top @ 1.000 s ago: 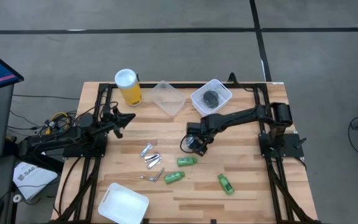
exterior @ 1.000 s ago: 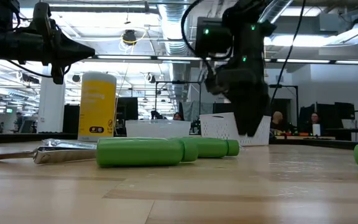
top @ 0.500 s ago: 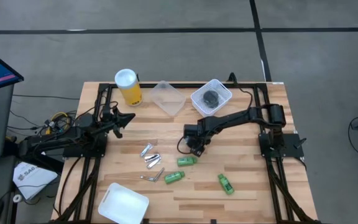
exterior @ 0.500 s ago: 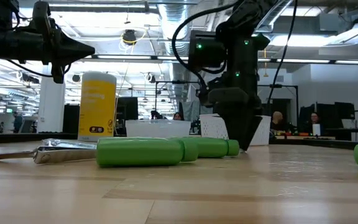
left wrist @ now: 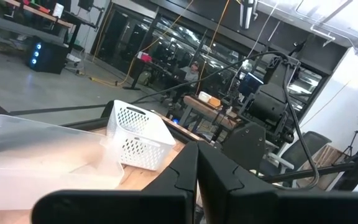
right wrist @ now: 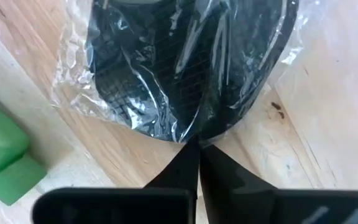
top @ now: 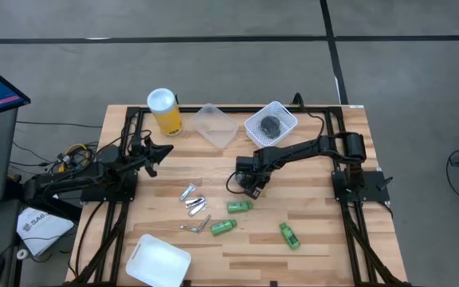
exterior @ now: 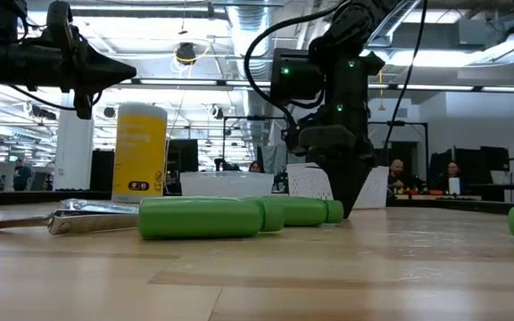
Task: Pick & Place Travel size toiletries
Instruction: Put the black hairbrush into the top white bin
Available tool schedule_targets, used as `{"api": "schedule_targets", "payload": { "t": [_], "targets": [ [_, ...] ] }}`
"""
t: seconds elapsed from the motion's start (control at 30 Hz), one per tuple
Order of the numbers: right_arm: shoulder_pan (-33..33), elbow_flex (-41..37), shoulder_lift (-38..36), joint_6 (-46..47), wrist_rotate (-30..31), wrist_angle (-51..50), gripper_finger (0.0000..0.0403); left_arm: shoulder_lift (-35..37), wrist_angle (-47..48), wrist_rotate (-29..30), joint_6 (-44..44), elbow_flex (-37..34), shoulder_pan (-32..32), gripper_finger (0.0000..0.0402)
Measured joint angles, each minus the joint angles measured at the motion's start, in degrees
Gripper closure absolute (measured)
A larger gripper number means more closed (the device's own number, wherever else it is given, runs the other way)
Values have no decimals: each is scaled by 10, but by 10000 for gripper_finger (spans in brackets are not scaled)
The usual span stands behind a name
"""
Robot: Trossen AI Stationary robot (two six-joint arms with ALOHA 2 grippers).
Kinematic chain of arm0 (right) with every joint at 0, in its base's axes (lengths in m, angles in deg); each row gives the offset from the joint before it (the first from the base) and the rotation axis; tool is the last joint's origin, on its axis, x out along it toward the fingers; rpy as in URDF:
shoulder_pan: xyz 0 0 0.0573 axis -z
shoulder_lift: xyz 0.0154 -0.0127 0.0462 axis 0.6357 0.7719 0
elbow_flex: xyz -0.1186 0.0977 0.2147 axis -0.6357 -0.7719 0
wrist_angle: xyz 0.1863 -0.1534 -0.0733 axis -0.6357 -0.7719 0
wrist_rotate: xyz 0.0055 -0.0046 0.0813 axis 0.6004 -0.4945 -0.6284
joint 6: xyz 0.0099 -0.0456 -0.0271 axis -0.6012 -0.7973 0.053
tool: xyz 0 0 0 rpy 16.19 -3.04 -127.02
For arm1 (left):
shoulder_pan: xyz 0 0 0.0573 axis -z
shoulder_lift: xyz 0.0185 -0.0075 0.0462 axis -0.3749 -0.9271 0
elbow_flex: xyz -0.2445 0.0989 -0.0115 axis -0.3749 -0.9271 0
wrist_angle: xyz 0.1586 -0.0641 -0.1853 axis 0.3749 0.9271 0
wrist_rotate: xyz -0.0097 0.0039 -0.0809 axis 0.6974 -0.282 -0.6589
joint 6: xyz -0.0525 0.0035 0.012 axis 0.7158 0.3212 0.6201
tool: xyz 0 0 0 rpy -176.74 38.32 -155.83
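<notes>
Right hand point(right wrist: 194, 146) pinching unlabelled wrapped dark piece point(right wrist: 191, 68)

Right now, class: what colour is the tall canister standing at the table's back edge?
Yellow, with a white lid: the canister shows best in the high view.

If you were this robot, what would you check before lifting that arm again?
1. Right gripper shut on the wrapped dark pad: ok, fingertips pinch its plastic edge.
2. Grip firm enough to lift: cannot tell.
3. Green bottle beside the pad left untouched: ok.
4. White basket ready behind, one dark pad already inside: ok.
5. Left gripper shut and out of the way at the table's left: ok.
</notes>
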Motion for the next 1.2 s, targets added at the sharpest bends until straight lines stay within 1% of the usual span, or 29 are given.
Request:
{"api": "schedule_targets", "payload": {
  "t": [0.13,0.33,0.47,0.57,0.73,0.87,1.0,1.1,1.2],
  "targets": [
    [-2,-4,-25,-10,-20,-13,402,0,0,0,0,0,0,400],
    [9,-2,-113,-6,-39,-22,402,0,0,0,0,0,0,400],
    [22,-2,-191,10,-47,-19,403,0,0,0,0,0,0,400],
    [50,-2,-245,14,-35,-10,403,0,0,0,0,0,0,401],
    [130,-1,-311,22,-1,-8,403,0,0,0,0,0,0,400],
    [210,-1,-324,16,2,-8,403,0,0,0,0,0,0,401],
    [278,-1,-311,-8,4,-9,403,0,0,0,0,0,0,400],
    [310,-1,-286,-26,0,-10,403,0,0,0,0,0,0,400],
    [327,-1,-256,-42,-1,-9,403,0,-1,0,0,0,0,400]
  ]
}}
